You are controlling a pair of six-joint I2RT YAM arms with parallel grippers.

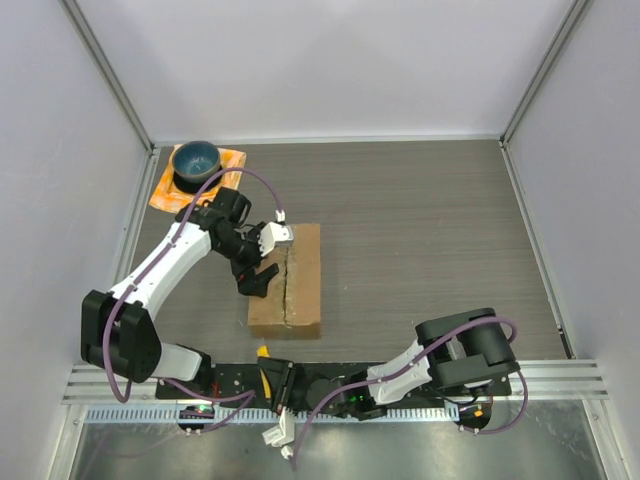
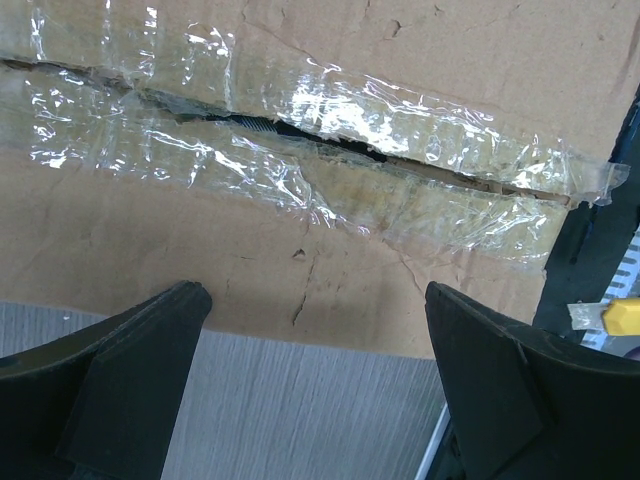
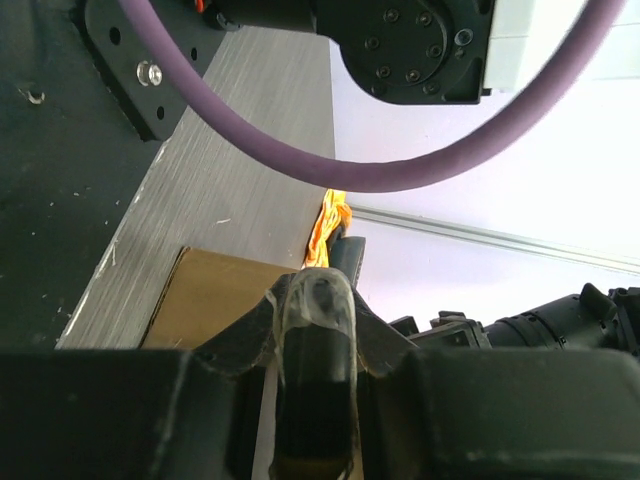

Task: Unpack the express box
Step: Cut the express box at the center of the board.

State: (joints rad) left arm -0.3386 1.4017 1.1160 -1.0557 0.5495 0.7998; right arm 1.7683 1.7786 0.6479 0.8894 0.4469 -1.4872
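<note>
The setting is a robotics laboratory test cell, not a domestic or commercial space.

- Enclosure: plain white panel walls close off the top, left and right of the top view. They are framed by aluminium profiles that run diagonally in from the upper corners.
- Work surface: a grey wood-grain table fills the centre.
- Mounting: the left arm and right arm sit on a black perforated base plate at the bottom edge. This plate lies on ribbed aluminium rails above a slotted cable duct.
- Wiring: exposed purple cables loop along both arms.
- Staged props: an express box lies at centre, and a blue bowl sits on an orange cloth at upper left.
</note>
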